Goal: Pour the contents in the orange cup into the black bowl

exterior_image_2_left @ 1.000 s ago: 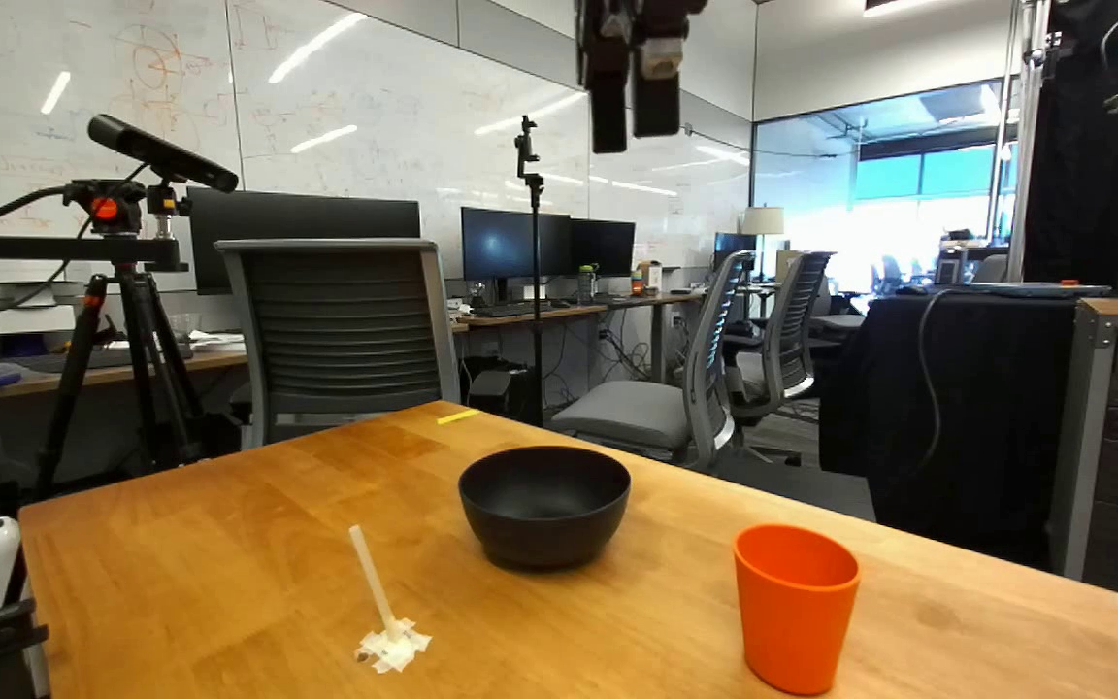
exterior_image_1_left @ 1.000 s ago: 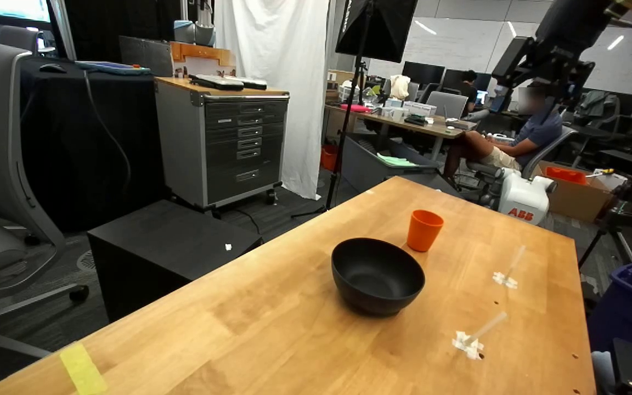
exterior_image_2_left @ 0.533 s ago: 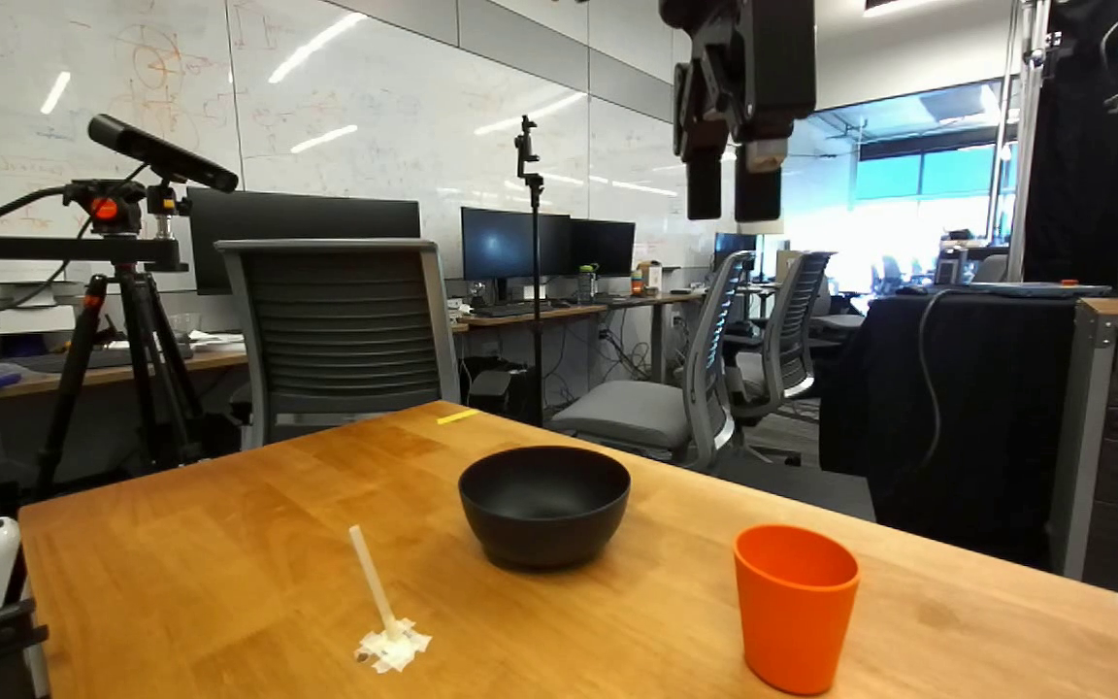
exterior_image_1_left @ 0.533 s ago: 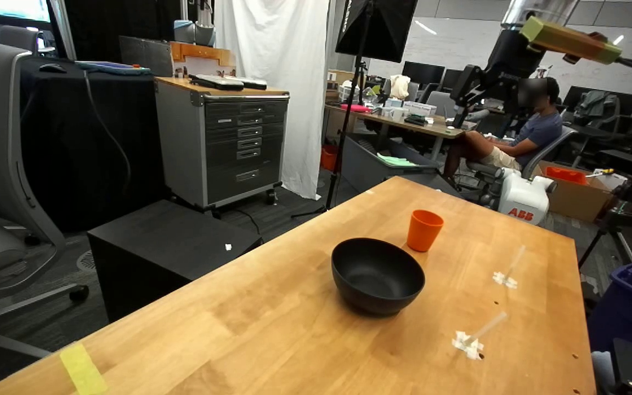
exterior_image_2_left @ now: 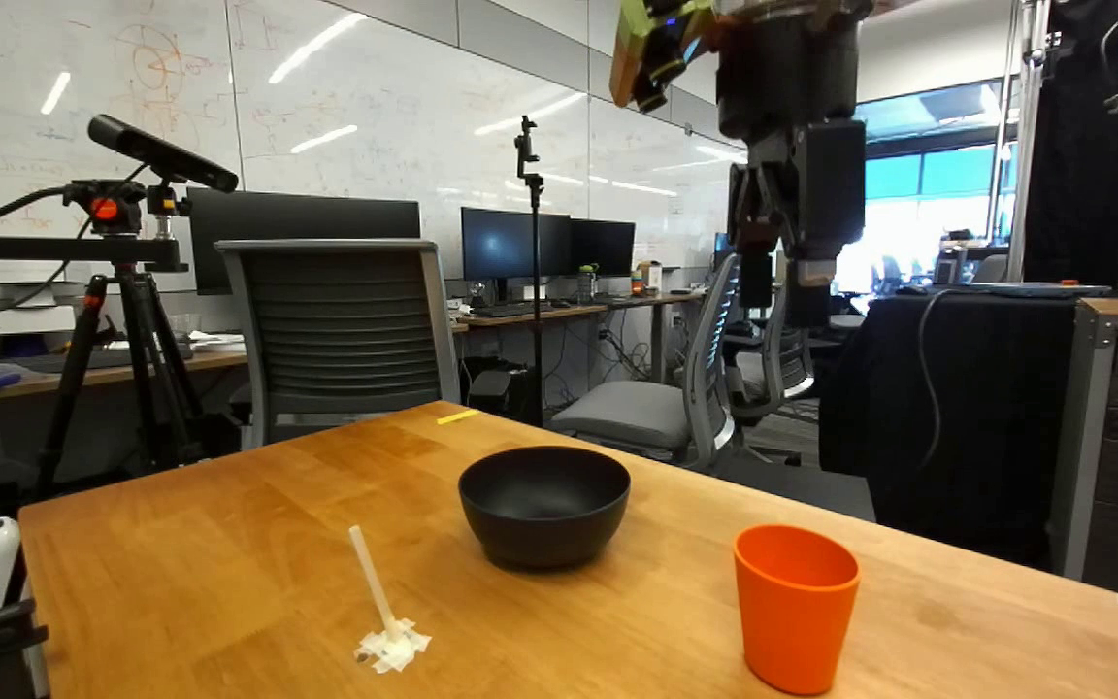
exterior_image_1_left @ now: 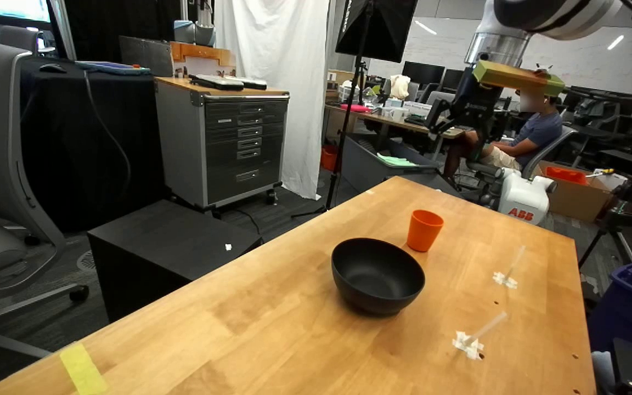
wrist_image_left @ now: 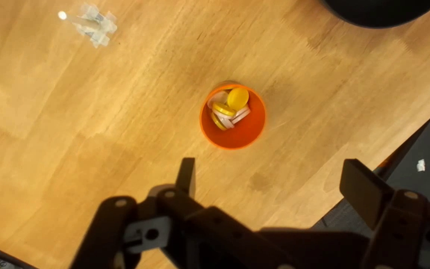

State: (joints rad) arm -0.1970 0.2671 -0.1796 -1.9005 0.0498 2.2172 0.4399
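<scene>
In the wrist view, near the centre, orange cup (wrist_image_left: 243, 134) with discs (wrist_image_left: 225, 109) inside; at the bottom, gripper (wrist_image_left: 271, 175) with fingers (wrist_image_left: 366, 194) spread wide. In both exterior views, right of centre, cup upright on table (exterior_image_1_left: 272, 334), near black bowl (exterior_image_1_left: 378, 274).

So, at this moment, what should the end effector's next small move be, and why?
I'd probably shift the end effector toward the orange cup before lowering: its fingers stand wide open, but in the wrist view the cup lies past the gap, not within it. The cup stands upright on the table with yellow and pale pieces inside, not gripped.
</scene>
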